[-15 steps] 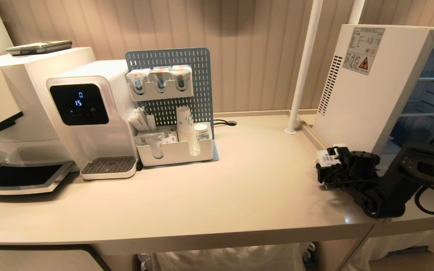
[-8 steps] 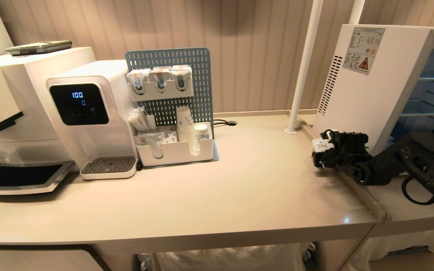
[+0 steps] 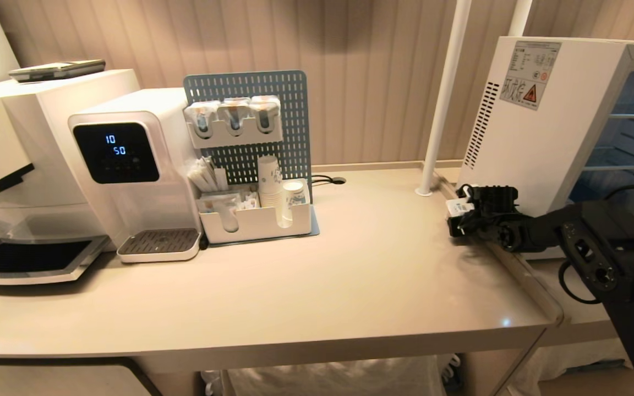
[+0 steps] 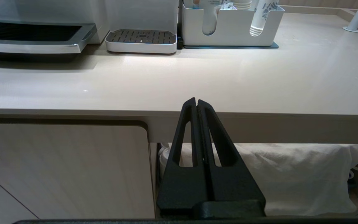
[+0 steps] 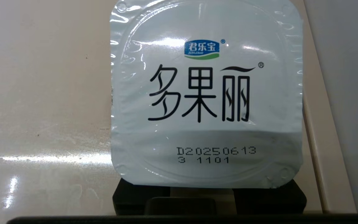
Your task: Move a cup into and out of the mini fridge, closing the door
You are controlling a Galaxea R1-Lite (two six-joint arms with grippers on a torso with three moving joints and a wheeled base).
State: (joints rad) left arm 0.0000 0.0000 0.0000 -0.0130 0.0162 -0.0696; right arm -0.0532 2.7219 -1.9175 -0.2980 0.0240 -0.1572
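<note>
Between right gripper point(image 3: 456, 219) jaws: cup point(image 5: 206, 93), clamped.

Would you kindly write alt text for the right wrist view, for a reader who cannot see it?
A small cup fills the view, its squarish pale foil lid printed with black Chinese characters, a blue-and-green logo and a date code, held in the right gripper. Below it lies a glossy beige counter, with the mini fridge alongside.

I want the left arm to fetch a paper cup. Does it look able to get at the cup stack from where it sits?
Probably not as it stands: the left pincer hangs shut below the counter edge, which blocks the cup stack.
</note>
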